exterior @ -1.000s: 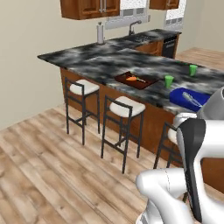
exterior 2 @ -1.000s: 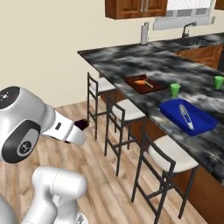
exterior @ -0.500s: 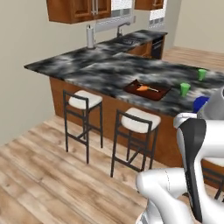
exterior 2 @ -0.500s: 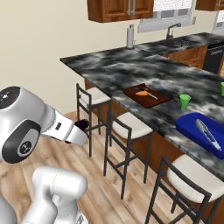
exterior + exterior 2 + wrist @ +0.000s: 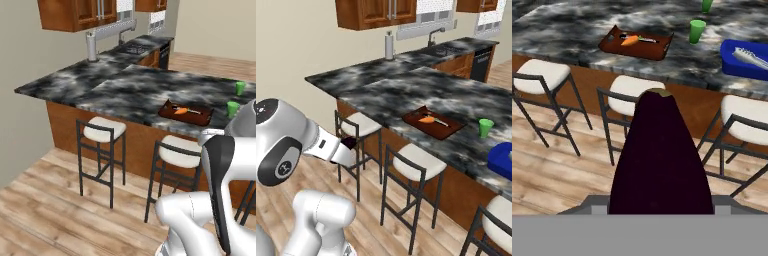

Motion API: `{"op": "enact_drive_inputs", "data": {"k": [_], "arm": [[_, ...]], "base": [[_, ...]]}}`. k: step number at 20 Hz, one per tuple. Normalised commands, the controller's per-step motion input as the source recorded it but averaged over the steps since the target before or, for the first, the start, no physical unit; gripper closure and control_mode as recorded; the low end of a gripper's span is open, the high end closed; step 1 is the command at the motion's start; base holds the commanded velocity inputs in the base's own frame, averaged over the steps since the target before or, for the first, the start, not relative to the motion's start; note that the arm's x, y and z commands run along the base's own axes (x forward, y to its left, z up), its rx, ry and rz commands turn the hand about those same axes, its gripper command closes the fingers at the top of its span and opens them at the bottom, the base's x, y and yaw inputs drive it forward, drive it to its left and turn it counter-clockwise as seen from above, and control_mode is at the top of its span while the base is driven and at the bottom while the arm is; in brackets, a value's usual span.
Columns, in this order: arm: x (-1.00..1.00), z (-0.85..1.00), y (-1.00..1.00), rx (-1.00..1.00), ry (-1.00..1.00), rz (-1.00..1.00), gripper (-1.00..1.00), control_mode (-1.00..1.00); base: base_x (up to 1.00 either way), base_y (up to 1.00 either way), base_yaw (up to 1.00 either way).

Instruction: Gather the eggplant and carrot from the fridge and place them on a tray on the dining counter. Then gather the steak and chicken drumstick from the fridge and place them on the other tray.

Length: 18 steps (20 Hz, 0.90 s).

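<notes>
Even, shadowless rendered light (slightly soft)

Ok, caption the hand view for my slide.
Dark purple eggplant held in the gripper, facing the reddish-brown wooden tray with the orange carrot on the black-and-grey marbled dining counter.

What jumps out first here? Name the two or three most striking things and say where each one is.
The dark purple eggplant looms large in the hand view, held in the jaws of the gripper in front of the stools. On the marbled dining counter beyond sits the brown wooden tray with the orange carrot in it. Further along is the bright blue tray, near a green cup.
</notes>
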Motion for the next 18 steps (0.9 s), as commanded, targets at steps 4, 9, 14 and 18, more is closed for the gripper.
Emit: {"op": "enact_drive_inputs", "data": {"k": [4,9,14,18], "arm": [[0.0,0.0,0.0,0.0,0.0,0.0,1.0,1.0],[0.0,0.0,0.0,0.0,0.0,0.0,1.0,1.0],[0.0,0.0,0.0,0.0,0.0,0.0,1.0,1.0],[0.0,0.0,0.0,0.0,0.0,0.0,1.0,1.0]], "base": [[0.52,0.19,-0.39],[0.5,0.14,-0.44],[0.52,0.51,-0.4],[0.5,0.46,-0.36]]}}
